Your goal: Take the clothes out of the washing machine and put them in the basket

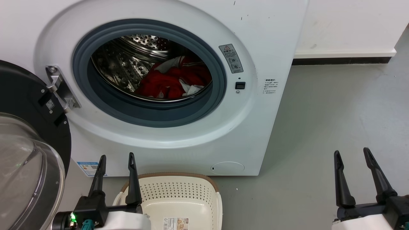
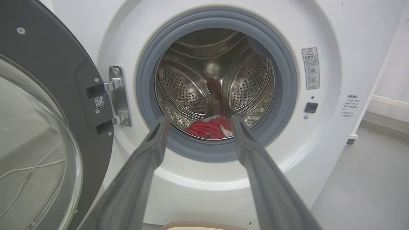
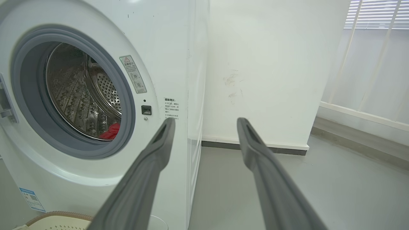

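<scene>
Closest to my head camera, my left claw (image 1: 117, 155) and right claw (image 1: 351, 151) are both hanging spread and empty. The left one is hovering just over the basket (image 1: 179, 191), which is sitting on the floor (image 1: 319, 127) against the foot of the washing machine (image 1: 271, 38). Its door (image 1: 28, 105) is standing wide open at my left, and the clothes (image 1: 169, 81) are lying in a red-and-white heap on the bottom of the drum (image 1: 127, 64). Looking along my left claw, I am aiming its parted fingers (image 2: 137, 179) straight at the porthole, with the heap showing low between them, well apart from the tips. Looking along my right claw, I am pointing at the wall (image 3: 262, 80) beside the machine and catching a red corner of the heap. I am judging the bundle soft, light and limp, likely to trail and snag on the grey rim, so I am planning to pinch a thick fold at its top.
</scene>
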Available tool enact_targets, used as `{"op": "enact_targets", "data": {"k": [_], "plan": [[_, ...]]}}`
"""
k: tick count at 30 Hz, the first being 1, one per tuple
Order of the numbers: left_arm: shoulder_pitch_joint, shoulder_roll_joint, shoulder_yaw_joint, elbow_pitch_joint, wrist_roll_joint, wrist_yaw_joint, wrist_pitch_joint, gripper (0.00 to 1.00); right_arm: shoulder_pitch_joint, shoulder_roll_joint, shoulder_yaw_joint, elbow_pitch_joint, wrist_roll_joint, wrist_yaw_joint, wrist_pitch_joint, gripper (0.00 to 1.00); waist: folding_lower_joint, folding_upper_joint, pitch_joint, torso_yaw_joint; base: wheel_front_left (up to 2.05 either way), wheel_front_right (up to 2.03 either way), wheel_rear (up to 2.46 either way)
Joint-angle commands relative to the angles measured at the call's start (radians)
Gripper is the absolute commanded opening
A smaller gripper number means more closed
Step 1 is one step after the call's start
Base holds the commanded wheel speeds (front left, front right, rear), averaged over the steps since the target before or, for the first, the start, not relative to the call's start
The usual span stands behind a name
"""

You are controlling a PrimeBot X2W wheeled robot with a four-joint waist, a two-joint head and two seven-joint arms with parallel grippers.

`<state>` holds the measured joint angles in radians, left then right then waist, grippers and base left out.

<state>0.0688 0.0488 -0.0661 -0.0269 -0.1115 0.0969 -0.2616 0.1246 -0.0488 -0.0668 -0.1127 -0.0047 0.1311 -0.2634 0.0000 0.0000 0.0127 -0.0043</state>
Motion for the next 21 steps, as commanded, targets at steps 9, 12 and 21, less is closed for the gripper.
{"op": "enact_targets", "data": {"k": [9, 12, 21], "plan": [[0.012, 0.003, 0.005, 0.000, -0.008, -0.003, -0.004, 1.00, 0.015, -0.002, -0.009, 0.010, 0.016, -0.001, -0.002, 1.00, 0.0000, 0.0000, 0.001, 0.001, 0.00, 0.00, 0.00], [0.012, 0.003, 0.007, 0.002, -0.007, -0.005, -0.004, 1.00, 0.015, -0.002, -0.010, 0.013, 0.022, -0.001, -0.002, 1.00, 0.0000, 0.0000, 0.001, 0.001, 0.00, 0.00, 0.00], [0.014, 0.003, 0.009, 0.005, -0.002, -0.001, -0.004, 1.00, 0.016, -0.002, -0.006, 0.020, 0.028, -0.001, -0.002, 1.00, 0.0000, 0.0000, 0.002, 0.000, 0.00, 0.00, 0.00]]}}
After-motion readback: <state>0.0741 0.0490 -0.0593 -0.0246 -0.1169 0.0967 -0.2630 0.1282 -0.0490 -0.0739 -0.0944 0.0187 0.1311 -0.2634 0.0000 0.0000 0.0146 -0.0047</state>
